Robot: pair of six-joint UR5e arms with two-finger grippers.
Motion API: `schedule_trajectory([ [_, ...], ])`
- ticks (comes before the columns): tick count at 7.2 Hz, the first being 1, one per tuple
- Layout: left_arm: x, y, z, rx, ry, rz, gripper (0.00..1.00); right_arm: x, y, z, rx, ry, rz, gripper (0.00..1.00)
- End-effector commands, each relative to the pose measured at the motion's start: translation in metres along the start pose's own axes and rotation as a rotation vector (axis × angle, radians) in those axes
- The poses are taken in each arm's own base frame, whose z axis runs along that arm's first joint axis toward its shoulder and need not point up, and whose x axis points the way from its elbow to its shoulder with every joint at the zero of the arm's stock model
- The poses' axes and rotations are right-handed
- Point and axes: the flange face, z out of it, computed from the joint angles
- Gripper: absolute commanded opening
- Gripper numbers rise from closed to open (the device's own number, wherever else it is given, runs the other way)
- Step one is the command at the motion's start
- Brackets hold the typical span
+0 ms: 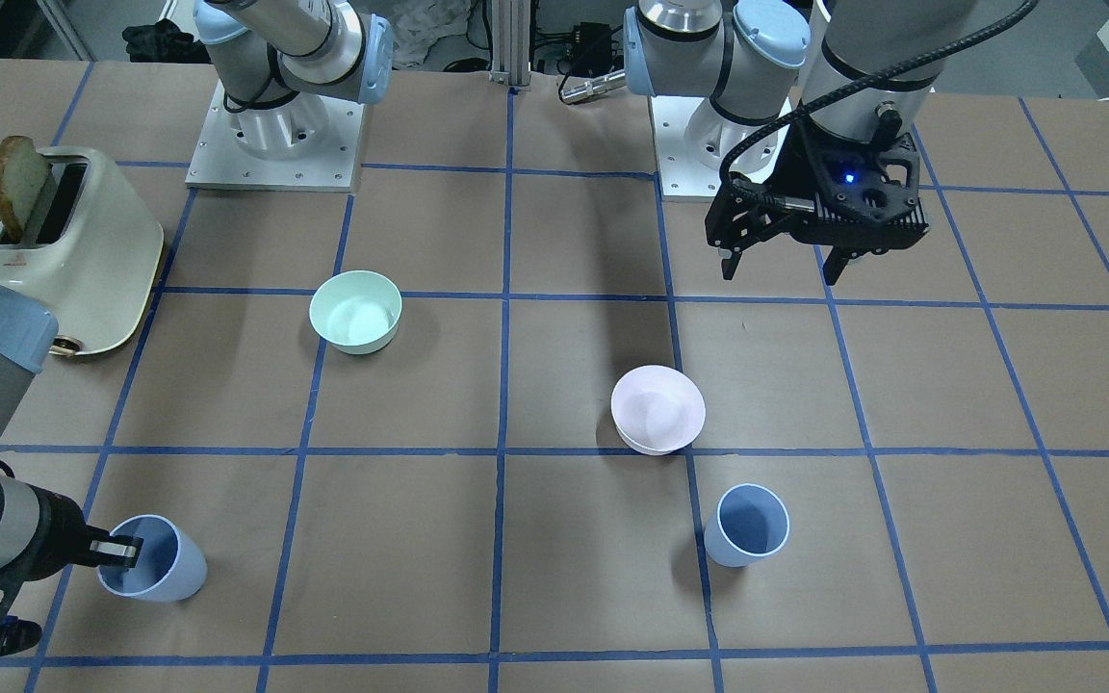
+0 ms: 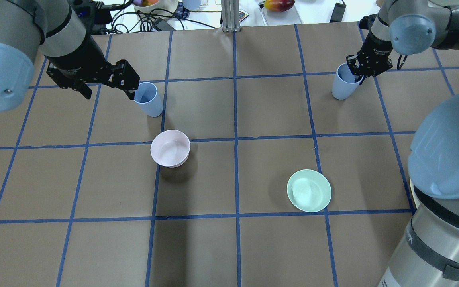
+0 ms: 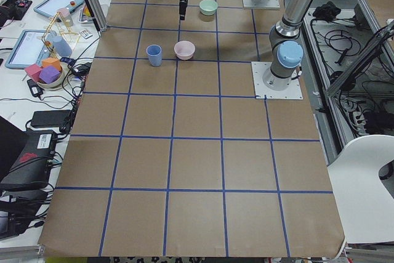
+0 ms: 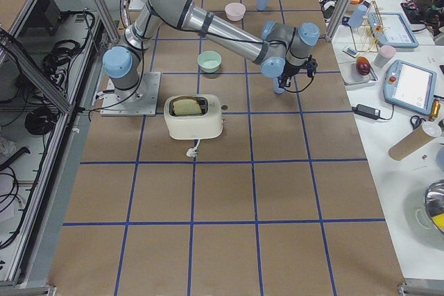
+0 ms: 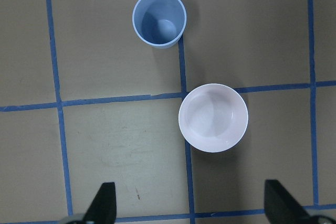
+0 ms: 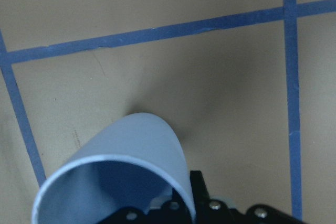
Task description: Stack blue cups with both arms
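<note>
Blue held cup (image 1: 162, 566): the rim is pinched by the right tool (image 1: 116, 552), which is clenched with one finger inside the wall and one outside. The cup is tipped off upright, its mouth leaning toward the tool. Whether its base touches the worktop (image 1: 564, 577) cannot be told.
Reason for the grasp: a rim pinch is judged to have been chosen so that the narrow base is left bare for nesting.
Blue free cup (image 1: 747, 525): it is stood upright with its mouth up, as a receiver should be, well apart from the right tool.
Left tool (image 1: 781, 272): it is released, with jaws spread wide and nothing between them, and is held high over the worktop. In the wrist view the pink bowl (image 5: 212, 117) is seen just ahead of its fingertips, with the free cup beyond that.
Cup material: smooth matte plastic, handleless and tapered, is finished with a thin lighter rim.
Worktop surface: brown paper is gridded with blue tape.
Mint-green bowl (image 1: 355, 310): it is left well clear of both tools.
</note>
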Motion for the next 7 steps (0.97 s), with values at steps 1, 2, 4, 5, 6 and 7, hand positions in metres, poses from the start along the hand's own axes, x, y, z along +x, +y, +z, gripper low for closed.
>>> schedule_trajectory([
  [1,0.001,-0.018,0.021,-0.011,0.015,0.009,1.0,-0.003,0.024,-0.053,0.0,-0.001,0.007,0.0],
  [2,0.0,-0.047,0.052,0.036,0.016,0.038,1.0,-0.004,0.045,-0.088,-0.005,0.009,0.009,0.0],
  [4,-0.002,-0.092,0.127,0.039,0.013,0.129,1.0,-0.009,0.077,-0.133,-0.007,0.012,0.01,0.0],
  [5,-0.002,-0.11,0.161,0.06,0.01,0.137,1.0,-0.01,0.077,-0.13,-0.013,0.012,0.01,0.0],
  [6,-0.001,-0.119,0.187,0.054,0.011,0.137,1.0,-0.01,0.076,-0.13,-0.007,0.009,0.01,0.0],
  [7,0.001,-0.123,0.21,0.03,0.014,0.142,0.98,-0.008,0.075,-0.131,-0.004,0.012,0.012,0.0],
])
